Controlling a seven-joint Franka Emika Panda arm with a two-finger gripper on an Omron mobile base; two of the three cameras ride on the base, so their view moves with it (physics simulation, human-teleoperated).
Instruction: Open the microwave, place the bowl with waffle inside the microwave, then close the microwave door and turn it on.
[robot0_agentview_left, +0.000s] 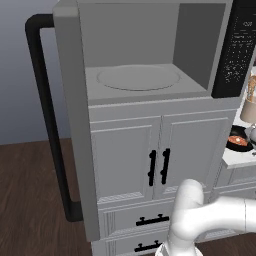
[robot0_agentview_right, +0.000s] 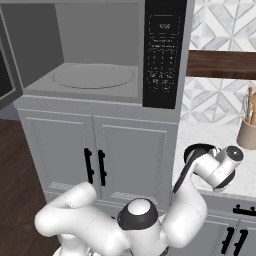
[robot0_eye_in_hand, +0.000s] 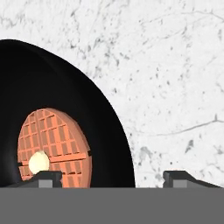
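The microwave (robot0_agentview_left: 150, 55) stands open. Its door (robot0_agentview_left: 75, 130) is swung out to the left, with the black bar handle (robot0_agentview_left: 47, 125) facing away, and the glass turntable (robot0_agentview_left: 138, 77) is bare. The keypad panel (robot0_agentview_right: 162, 50) is on the cavity's right. The black bowl (robot0_eye_in_hand: 78, 109) sits on the marble counter (robot0_eye_in_hand: 175, 87) to the right of the microwave, with the waffle (robot0_eye_in_hand: 52, 144) lying flat inside. My gripper (robot0_eye_in_hand: 111, 180) hangs just above the bowl, open. One fingertip (robot0_eye_in_hand: 43, 178) is over the waffle, and the other is outside the rim. The bowl (robot0_agentview_right: 197, 149) shows beside my hand.
Grey cabinet doors (robot0_agentview_left: 130, 160) with short black handles and drawers (robot0_agentview_left: 145, 220) sit under the microwave. A beige utensil holder (robot0_agentview_right: 247, 132) stands at the counter's right, behind the bowl. A wooden shelf (robot0_agentview_right: 222, 64) runs along the tiled wall. Dark wood floor (robot0_agentview_left: 30, 200) lies on the left.
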